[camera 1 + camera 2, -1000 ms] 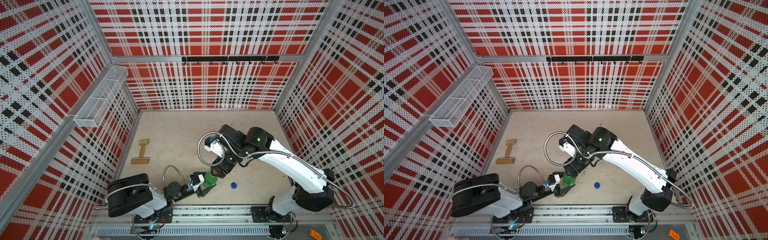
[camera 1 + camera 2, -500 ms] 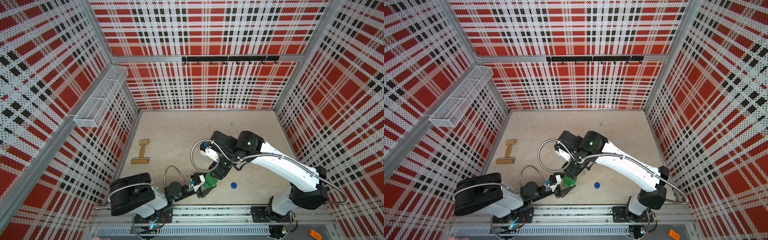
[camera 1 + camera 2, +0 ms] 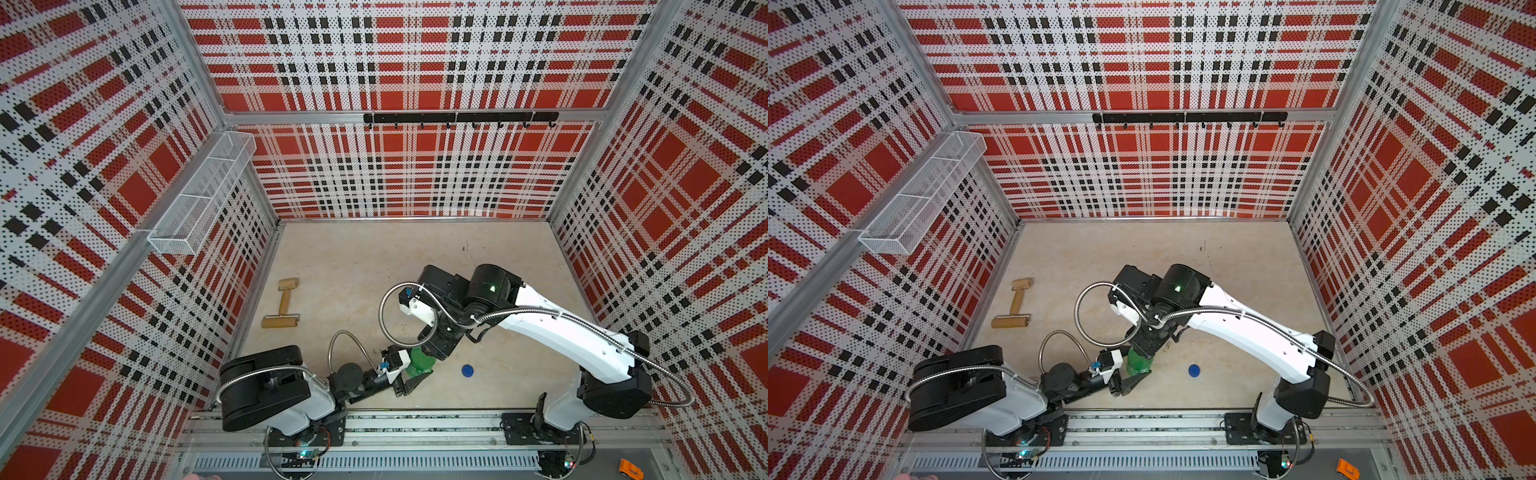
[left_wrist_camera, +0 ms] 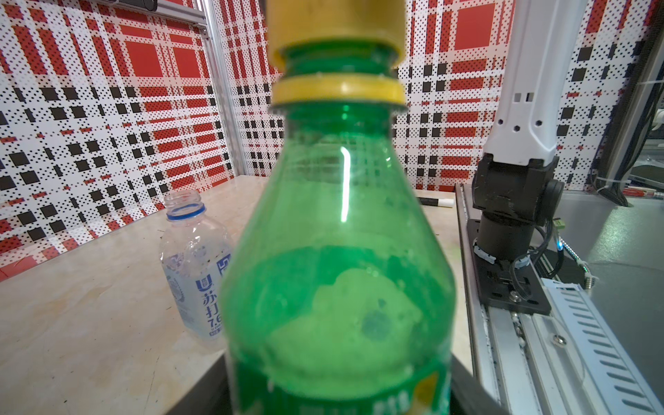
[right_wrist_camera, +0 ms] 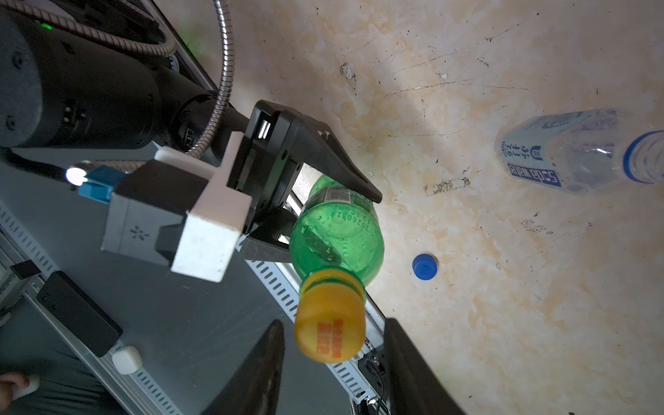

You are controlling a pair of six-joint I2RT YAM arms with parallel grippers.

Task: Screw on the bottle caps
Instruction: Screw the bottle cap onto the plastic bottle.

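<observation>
Pinches the green bottle (image 5: 337, 230) around its label between the left fingers (image 5: 345, 172), upright on the tabletop (image 3: 353, 270). Straddles the yellow cap (image 5: 328, 330) with the right fingers (image 5: 262, 370), which are spread, with a sliver of gap on either side (no contact to be seen in the right wrist view). Shows, in the left wrist view only, the cap (image 4: 334, 21) perched on the neck with green thread bare between it and the yellow neck ring (image 4: 337, 91), so not seated fully down.

Hides the cap and the right fingertips beneath the right wrist in both top views. Gives there only the bottle's green shoulder (image 3: 419, 363) (image 3: 1138, 363), with one left finger (image 3: 415, 379) alongside it.

Lays the blue cap (image 3: 467, 370) flat on the tabletop past the left fingertips, apart from them and from the bottle. Appears in both top views and in the right wrist view (image 5: 424, 266), outside the left wrist view's frame.

Stands the clear bottle (image 4: 194, 266) upright and uncapped (blue ring round its open neck), farther out beyond the left fingers, past the green bottle. Caught by both wrist views (image 5: 575, 151), not to be made out in the top views.

Sets a wooden roller (image 3: 282, 305) well apart from both pairs of fingers, seen in the top views alone.
</observation>
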